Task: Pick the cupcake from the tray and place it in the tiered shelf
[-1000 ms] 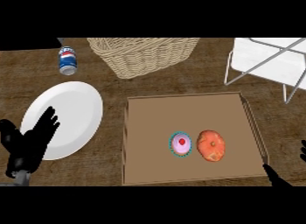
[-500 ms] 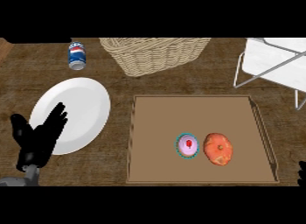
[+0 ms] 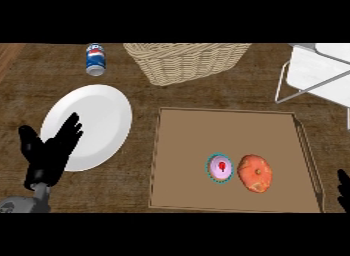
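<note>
Nearest the lower edge, at the far right corner: right hand [image 3: 349,192], only fingertips showing, too little to tell whether spread or curled. Off to its left and slightly farther out, inside the brown tray [image 3: 179,165]: cupcake [image 3: 221,168] with pink icing and a teal wrapper, touching or just beside an orange doughnut [image 3: 256,173] — which lies between cupcake and right hand. Risk, as a judgement: a reach straight in from the right meets the doughnut first, shoving it into the cupcake or tipping the cupcake over; a descent from above looks safer.

At the lower left: left hand [image 3: 51,150], fingers straight and apart, holding nothing, resting over the near edge of a white plate [image 3: 97,120], well apart from the tray.

Beyond the right hand, near the upper right: white tiered shelf [image 3: 333,75], partly cut off by the view's edge — a carry that way could clip the tray wall or the shelf's frame. Farther still, up and left: wicker basket [image 3: 185,62], then a blue soda can [image 3: 95,59] lying on the counter.
</note>
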{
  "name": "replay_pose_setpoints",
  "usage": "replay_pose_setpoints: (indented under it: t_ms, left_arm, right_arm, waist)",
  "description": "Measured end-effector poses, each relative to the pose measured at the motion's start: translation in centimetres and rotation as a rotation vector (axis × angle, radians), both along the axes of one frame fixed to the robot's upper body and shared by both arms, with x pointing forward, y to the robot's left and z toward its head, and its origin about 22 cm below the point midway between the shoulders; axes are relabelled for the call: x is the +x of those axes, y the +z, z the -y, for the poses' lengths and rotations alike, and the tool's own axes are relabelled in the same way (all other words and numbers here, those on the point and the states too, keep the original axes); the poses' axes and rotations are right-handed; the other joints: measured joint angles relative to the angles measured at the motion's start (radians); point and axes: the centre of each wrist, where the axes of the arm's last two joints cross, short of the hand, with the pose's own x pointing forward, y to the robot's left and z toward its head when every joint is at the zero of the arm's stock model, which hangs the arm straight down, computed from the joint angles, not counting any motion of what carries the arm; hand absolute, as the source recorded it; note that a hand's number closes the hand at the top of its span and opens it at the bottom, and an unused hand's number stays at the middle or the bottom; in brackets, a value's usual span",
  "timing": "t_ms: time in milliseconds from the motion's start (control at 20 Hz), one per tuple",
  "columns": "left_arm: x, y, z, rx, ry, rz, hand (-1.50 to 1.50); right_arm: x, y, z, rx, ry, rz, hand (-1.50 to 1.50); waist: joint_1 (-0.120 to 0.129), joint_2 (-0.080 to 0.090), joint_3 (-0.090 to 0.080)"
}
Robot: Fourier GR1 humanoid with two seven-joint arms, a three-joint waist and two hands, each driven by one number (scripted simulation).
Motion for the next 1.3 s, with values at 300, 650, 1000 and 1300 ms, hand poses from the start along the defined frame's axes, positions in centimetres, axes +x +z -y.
replay_pose_setpoints:
  t_ms: [300,650,1000,1300]
  left_arm:
    - [0.4,0.3,0.3,0.0,-0.017,-0.012,0.0]
    - [0.5,0.0,0.7,0.002,-0.011,-0.019,0.0]
    - [0.0,-0.4,0.0,0.003,0.0,-0.019,0.0]
    - [-0.1,-0.4,-0.2,-0.003,0.008,-0.025,0.0]
  right_arm:
    - [2.8,0.8,-1.3,-0.125,-0.003,-0.026,-1.5]
    - [5.4,0.4,-5.3,-0.2,0.041,-0.062,-1.5]
    - [7.5,-1.2,-8.7,-0.248,0.042,-0.128,-1.5]
    - [8.3,-2.2,-10.1,-0.31,0.047,-0.165,-1.5]
  waist:
    - [0.012,0.0,0.0]
    - [0.01,-0.004,0.003]
    - [-0.008,-0.01,0.007]
    - [-0.018,-0.012,0.008]
